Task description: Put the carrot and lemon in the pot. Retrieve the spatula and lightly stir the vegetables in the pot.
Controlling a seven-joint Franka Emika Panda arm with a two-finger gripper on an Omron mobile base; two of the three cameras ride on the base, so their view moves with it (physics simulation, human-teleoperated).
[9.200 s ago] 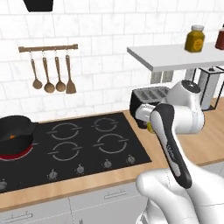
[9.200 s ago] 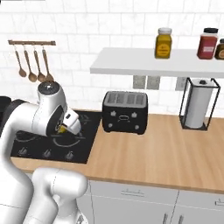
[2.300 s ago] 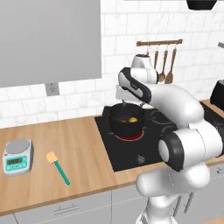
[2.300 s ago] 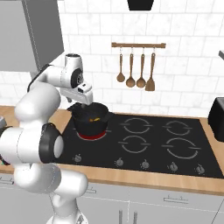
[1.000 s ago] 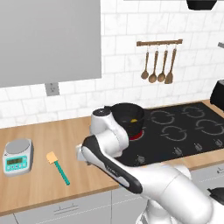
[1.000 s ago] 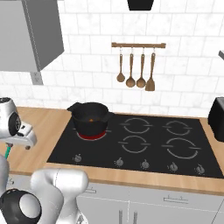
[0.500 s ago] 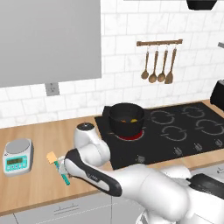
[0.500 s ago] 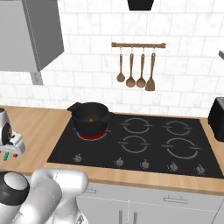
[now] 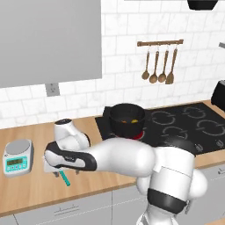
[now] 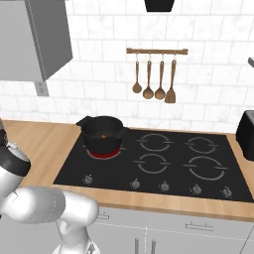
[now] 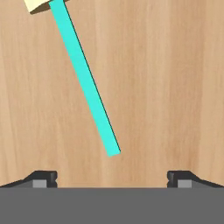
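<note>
The spatula lies flat on the wooden counter. In the hand view its teal handle (image 11: 85, 81) runs slantwise, with the pale yellow blade (image 11: 38, 5) at the top edge. My gripper (image 11: 111, 178) hangs open right above it, and the handle's free end sits between the two fingertips (image 11: 43, 177) without touching them. In the left base view the hand (image 9: 59, 169) is bent low over the spatula (image 9: 66, 179), left of the hob. The black pot (image 9: 127, 119) stands on the front left burner and holds the orange carrot (image 9: 124, 121) and the yellow lemon (image 9: 134, 121). The pot (image 10: 102, 131) is also in the right base view.
A small kitchen scale (image 9: 18, 157) sits on the counter left of my hand. The black hob (image 9: 189, 127) spreads to the right of the pot. Wooden spoons and a wooden spatula (image 9: 159, 66) hang on a wall rail. A black toaster (image 10: 246, 128) stands at the far right.
The arm has swung left, away from the pot, and dropped low over the spatula on the counter. The jaws stay open, and the spatula and pot have not moved.
</note>
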